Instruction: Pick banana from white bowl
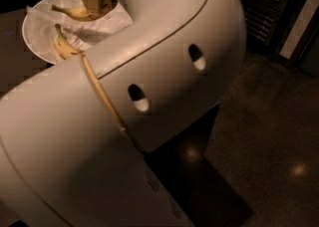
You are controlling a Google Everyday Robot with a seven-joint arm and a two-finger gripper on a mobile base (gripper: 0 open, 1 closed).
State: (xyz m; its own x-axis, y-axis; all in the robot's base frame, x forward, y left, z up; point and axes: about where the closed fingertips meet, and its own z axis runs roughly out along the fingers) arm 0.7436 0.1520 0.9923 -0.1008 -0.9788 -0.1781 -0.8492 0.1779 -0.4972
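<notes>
- The gripper [92,3] is at the top left of the view, raised above the bowl [31,32].
- It sits right on top of the banana [72,13], near the banana's right end.
- I cannot tell if the gripper is squeezing the banana or only touching it.
- The banana is seen at the back part of the bowl.
- It is yellow, slim and almost straight, and its thin end points to the left.
- A 2nd banana [62,47] lies nearer the front left of the bowl, apart from the banana.
- The 2nd banana is fatter and more bent, and its stem points up.
- Its lower end is hidden behind the arm [164,71].
- The bowl is white, round and wide.
- Crumpled white paper [94,29] lines the bowl, and the 2nd banana lies on it.
- The arm is big, white and round, and it fills most of the view.
- It covers the right side of the bowl.
- The arm has 2 dark oval holes [137,96] and a thin tan line [104,96] across it.
- The bowl stands on a dark desk [10,79].
- The floor [269,136] on the right is dark and shiny, with small spots of light on it.
</notes>
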